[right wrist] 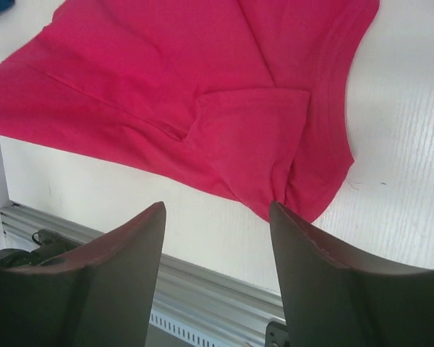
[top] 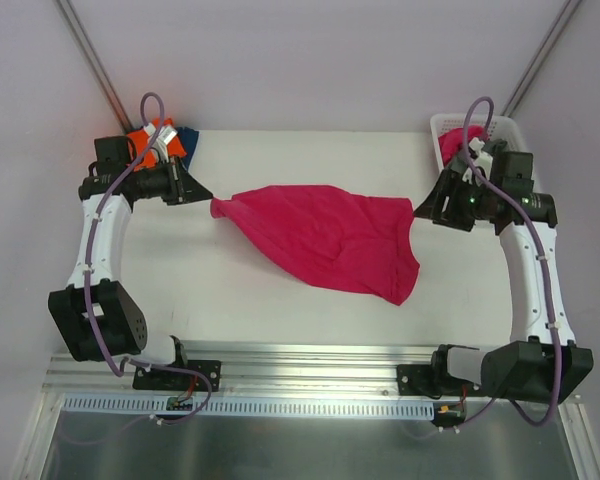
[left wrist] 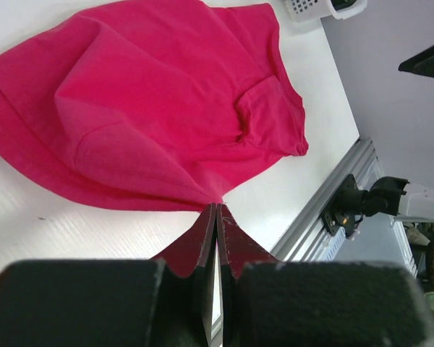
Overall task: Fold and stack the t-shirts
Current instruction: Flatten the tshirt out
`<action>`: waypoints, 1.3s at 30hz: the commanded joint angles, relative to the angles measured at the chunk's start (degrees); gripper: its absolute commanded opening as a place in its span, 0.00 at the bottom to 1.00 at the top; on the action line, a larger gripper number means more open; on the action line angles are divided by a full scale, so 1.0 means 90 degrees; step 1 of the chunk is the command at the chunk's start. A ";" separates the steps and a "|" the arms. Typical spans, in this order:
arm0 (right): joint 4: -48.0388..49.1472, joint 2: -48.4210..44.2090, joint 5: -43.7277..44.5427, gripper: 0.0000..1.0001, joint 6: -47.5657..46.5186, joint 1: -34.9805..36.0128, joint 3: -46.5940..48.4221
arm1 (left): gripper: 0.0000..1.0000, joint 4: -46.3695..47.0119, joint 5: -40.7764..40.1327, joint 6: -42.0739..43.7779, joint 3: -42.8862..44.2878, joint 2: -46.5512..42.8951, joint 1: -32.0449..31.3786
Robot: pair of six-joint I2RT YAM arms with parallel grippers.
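Worktop (top: 280,310): white and flat, carrying every cloth listed below
Magenta t-shirt (top: 320,235) (left wrist: 145,101) (right wrist: 202,87): unfolded and rumpled across the middle, stretched from near the left edge toward the right edge, with one broad lobe sagging toward the near edge
Left claw (top: 206,196) (left wrist: 215,211): fingers pressed together, pinching the left corner of the magenta t-shirt, close to the left edge
Right claw (top: 418,208) (right wrist: 217,217): fingers spread wide and gripping nothing, poised at the right corner of the magenta t-shirt near the right edge; cloth tip just at the right fingertip, touching or not, cannot tell
Orange t-shirt (top: 170,142): bunched at the far left corner, partly hidden behind the left arm (top: 100,240)
Dark blue t-shirt (top: 188,140): just beside the orange t-shirt at the far left corner, mostly hidden
Basket (top: 508,132) (left wrist: 307,7): white lattice at the far right corner, with pink cloth (top: 450,148) inside, partly covered by the right arm (top: 535,270)
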 commanded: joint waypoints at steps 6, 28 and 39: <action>0.0438 0.0903 -0.0181 0.63 0.0097 0.0020 0.1351 | 0.00 -0.0055 0.0151 0.0155 -0.0563 -0.0346 -0.0028; 0.0038 0.3393 0.0054 0.54 0.0097 0.1065 0.0989 | 0.78 -0.0436 -0.0650 0.0487 -0.0829 0.0717 -0.0009; 0.0057 0.3805 0.0161 0.43 0.0087 0.1036 0.0971 | 0.69 -0.0475 -0.0611 0.0389 -0.0194 0.1802 0.0001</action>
